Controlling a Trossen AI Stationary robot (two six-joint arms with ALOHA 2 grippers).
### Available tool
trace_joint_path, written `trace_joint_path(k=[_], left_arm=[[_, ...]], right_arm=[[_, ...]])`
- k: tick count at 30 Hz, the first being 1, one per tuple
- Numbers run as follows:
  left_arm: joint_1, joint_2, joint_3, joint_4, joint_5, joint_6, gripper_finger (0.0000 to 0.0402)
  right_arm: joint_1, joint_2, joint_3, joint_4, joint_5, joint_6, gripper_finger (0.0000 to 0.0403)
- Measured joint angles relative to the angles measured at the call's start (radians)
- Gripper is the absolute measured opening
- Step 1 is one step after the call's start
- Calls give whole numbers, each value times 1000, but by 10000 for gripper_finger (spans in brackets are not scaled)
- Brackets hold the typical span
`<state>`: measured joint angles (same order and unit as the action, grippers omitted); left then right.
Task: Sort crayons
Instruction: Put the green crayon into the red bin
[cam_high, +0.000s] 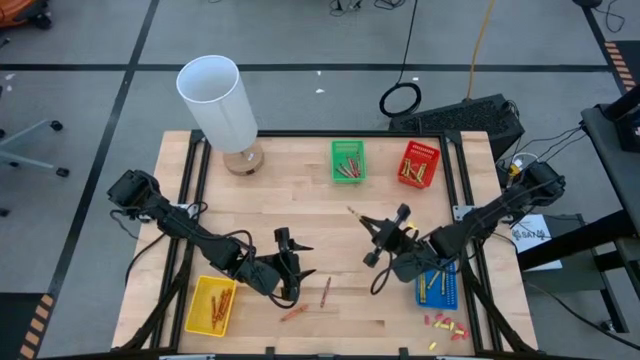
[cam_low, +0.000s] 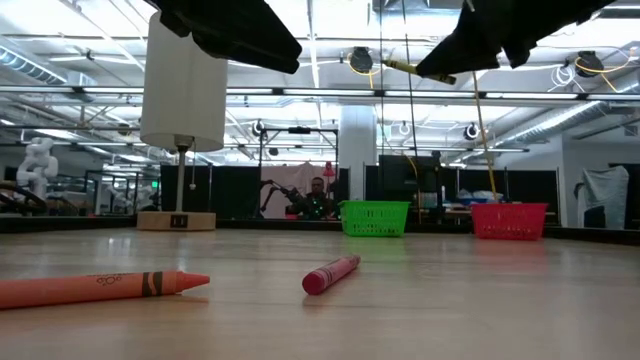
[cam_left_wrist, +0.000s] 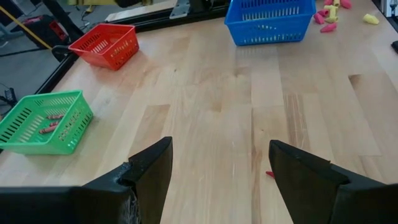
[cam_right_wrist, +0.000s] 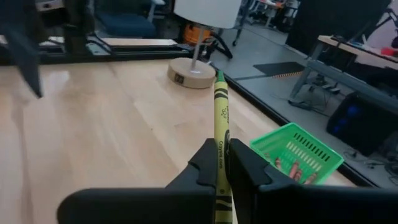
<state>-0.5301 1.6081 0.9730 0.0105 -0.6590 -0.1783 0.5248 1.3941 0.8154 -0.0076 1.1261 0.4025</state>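
Between the right end effector's (cam_right_wrist: 222, 163) closed fingers sits an olive-yellow crayon (cam_right_wrist: 220, 118).

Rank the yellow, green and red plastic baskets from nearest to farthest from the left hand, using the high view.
From the left hand, low on the table's left half:
1. Yellow plastic basket, at the near-left corner, close beside that arm.
2. Green plastic basket, at the far edge near the middle.
3. Red plastic basket, at the far edge, further right than the green one.
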Motion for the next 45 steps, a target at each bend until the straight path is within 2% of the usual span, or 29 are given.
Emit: trace_joint_path(k=[9,27,38,45], left_arm=[[0,0,0,5,0,0,264],[0,0,0,5,0,0,264],[8,0,0,4,0,1,264],[16,0,0,5,0,0,264]], right_arm=[[-23,0,0,83,6,17,6],[-21,0,0,105,-8,-186,6],[-21,0,0,108,-192,-461,6],[-21,0,0,108,-195,-438,6]])
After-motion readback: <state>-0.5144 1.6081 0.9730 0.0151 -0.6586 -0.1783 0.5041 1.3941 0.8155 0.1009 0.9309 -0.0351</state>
